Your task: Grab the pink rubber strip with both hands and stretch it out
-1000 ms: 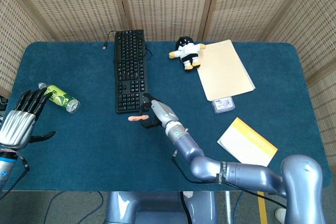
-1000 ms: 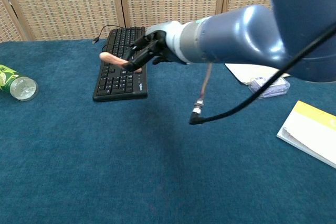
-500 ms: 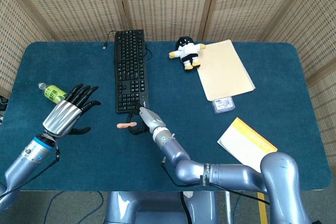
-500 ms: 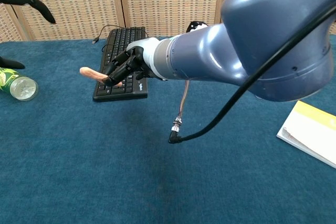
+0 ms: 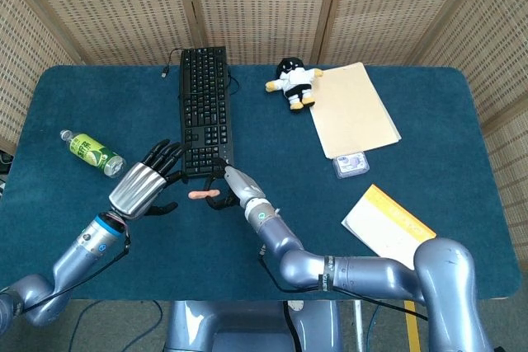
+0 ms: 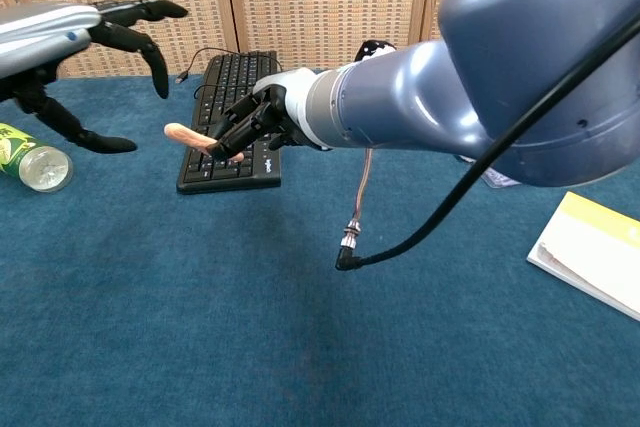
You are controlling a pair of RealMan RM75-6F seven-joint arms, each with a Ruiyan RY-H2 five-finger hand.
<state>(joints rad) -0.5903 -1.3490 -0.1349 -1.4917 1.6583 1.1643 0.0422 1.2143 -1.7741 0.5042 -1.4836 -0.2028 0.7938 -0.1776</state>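
Note:
The pink rubber strip [image 5: 200, 195] [image 6: 188, 136] is a short pale-pink piece held off the blue table, just in front of the keyboard. My right hand [image 5: 228, 186] [image 6: 257, 122] pinches its right end, leaving the left end sticking out free. My left hand [image 5: 147, 184] [image 6: 75, 52] hovers a short way left of the strip, fingers spread and empty, not touching it.
A black keyboard [image 5: 204, 109] [image 6: 233, 119] lies right behind the strip. A green-labelled bottle [image 5: 93, 152] [image 6: 26, 159] lies at the left. A plush toy [image 5: 292, 82], a tan folder [image 5: 353, 108], a small clear case [image 5: 351, 162] and a yellow-edged booklet [image 5: 388, 223] are on the right.
My left hand has swung in from the far left toward the strip, staying open. The right hand first carried the strip a little left and now holds it about steady.

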